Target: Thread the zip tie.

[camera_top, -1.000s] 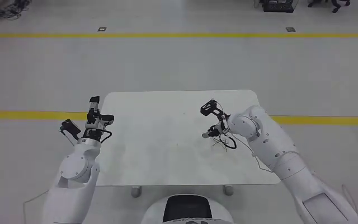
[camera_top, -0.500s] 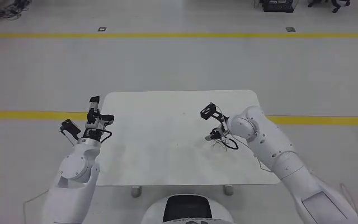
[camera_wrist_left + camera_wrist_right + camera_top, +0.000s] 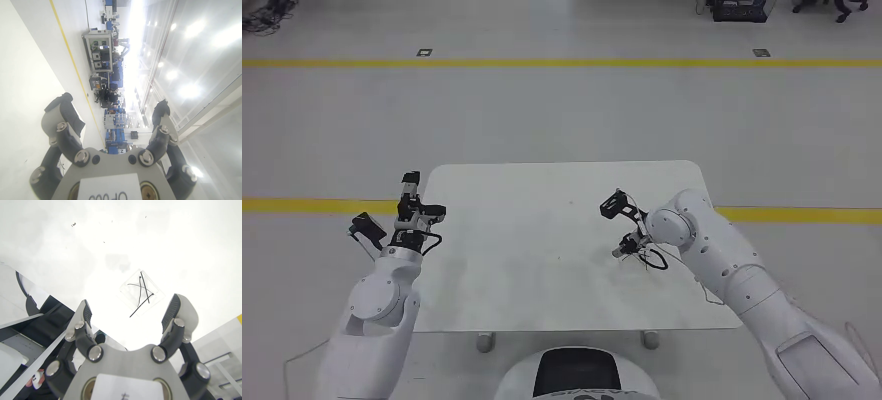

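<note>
Several black zip ties lie crossed in a small clear tray on the white table. My right gripper hangs open above the table, just short of the tray, with nothing between its ribbed pads. From above, the right gripper is over the table's right half. My left gripper is open and empty and points out into the room. In the top view the left gripper is held just off the table's left edge.
The white table is bare across its middle and left half. A yellow floor line runs behind it and another passes level with the table. Racks and equipment stand far off in the room.
The right gripper has shifted a little toward the table's near edge, still open. The left arm has not moved.
</note>
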Controlling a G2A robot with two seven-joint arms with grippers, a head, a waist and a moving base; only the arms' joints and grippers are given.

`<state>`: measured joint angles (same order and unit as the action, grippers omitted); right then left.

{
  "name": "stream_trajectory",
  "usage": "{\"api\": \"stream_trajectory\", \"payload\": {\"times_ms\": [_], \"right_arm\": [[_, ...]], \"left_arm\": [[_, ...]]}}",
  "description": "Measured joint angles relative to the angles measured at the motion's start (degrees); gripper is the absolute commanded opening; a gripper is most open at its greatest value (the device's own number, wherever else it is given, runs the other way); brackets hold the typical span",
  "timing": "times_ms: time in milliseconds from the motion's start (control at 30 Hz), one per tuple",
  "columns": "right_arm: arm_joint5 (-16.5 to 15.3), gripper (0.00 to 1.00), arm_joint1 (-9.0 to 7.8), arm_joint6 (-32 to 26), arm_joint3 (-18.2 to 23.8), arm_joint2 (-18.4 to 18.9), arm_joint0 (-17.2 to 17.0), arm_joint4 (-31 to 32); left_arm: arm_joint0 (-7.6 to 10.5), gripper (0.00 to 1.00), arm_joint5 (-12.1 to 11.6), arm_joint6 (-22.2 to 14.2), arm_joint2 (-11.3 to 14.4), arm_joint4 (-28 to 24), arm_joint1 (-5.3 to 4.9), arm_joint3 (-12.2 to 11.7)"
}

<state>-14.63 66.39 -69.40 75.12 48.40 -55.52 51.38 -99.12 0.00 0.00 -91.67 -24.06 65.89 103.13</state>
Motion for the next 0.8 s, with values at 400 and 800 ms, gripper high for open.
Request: {"api": "stream_trajectory", "payload": {"times_ms": [400,800], "right_arm": [[-0.21,1.0,1.68,3.71,-7.3,-4.22,1.4,1.47],[1.64,1.0,2.18,4.79,-9.71,-5.4,1.23,2.78]], "left_arm": [[0.0,1.0,0.0,0.0,0.0,0.0,0.0,0.0],[0.0,1.0,0.0,0.0,0.0,0.0,0.0,0.0]]}}
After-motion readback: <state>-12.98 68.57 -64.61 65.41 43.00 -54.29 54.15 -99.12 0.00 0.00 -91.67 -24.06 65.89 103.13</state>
